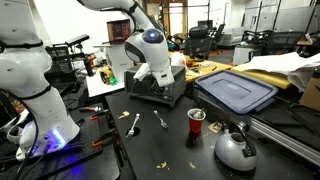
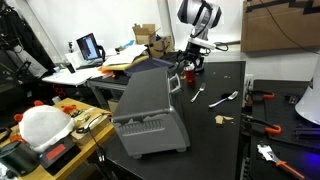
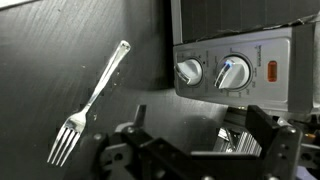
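**Open hand over a black tabletop, next to a grey oven**

Wrist view, nearest: the hand (image 3: 195, 150) fills the lower edge, its fingers (image 3: 268, 135) spread wide apart and gripping nothing. Beneath it lies the tabletop (image 3: 40, 60), matt black, scuffed and dotted with crumbs. A metal fork (image 3: 90, 105) rests flat on it, tines toward the camera and clear of the hand. In an exterior view, a red cup (image 1: 196, 118) and a silver kettle (image 1: 235, 148) stand on the same surface, with a blue lid (image 1: 235, 92) behind them. Farther off, the room is a crowded workshop. A laptop (image 2: 88, 47) sits on a side desk and a cardboard box (image 2: 280, 25) stands at the back.

The oven (image 3: 235, 60) sits on the tabletop just beyond the hand, which hangs beside it in both exterior views. Its casing is grey metal. The control panel carries two round knobs (image 3: 188, 70), side by side, and a small orange light (image 3: 270, 71) beside them.
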Controlling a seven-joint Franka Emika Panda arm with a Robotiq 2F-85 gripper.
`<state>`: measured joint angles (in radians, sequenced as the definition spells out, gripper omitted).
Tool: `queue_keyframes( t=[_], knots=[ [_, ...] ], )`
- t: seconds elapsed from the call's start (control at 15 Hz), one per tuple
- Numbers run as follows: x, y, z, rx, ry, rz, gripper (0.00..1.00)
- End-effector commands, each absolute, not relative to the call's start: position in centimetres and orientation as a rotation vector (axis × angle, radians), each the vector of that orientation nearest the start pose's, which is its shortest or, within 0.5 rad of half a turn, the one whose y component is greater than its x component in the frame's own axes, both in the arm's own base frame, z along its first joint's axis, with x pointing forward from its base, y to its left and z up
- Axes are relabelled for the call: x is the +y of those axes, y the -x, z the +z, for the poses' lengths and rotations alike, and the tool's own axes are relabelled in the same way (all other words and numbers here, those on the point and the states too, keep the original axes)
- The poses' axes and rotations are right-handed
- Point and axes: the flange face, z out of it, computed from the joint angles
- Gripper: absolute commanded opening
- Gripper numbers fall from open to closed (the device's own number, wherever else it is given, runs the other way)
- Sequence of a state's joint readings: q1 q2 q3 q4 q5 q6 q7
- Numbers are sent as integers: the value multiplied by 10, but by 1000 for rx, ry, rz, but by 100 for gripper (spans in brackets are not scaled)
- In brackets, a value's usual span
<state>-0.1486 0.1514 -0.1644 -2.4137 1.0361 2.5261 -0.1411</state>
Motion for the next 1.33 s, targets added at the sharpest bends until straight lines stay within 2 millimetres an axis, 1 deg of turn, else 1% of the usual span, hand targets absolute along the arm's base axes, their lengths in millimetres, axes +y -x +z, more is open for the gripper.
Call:
queue_keyframes(
  t=[0.0,0.2,0.53,0.93,1.27],
  knots=[
    [-162,-460,235,1394,2153,-86,100],
    [-163,-459,231,1450,2091,-72,100],
    [-168,-461,240,1531,1978,-85,100],
    [-162,-462,238,1577,1884,-67,100],
    [-156,-462,232,1624,1781,-43,100]
  ],
)
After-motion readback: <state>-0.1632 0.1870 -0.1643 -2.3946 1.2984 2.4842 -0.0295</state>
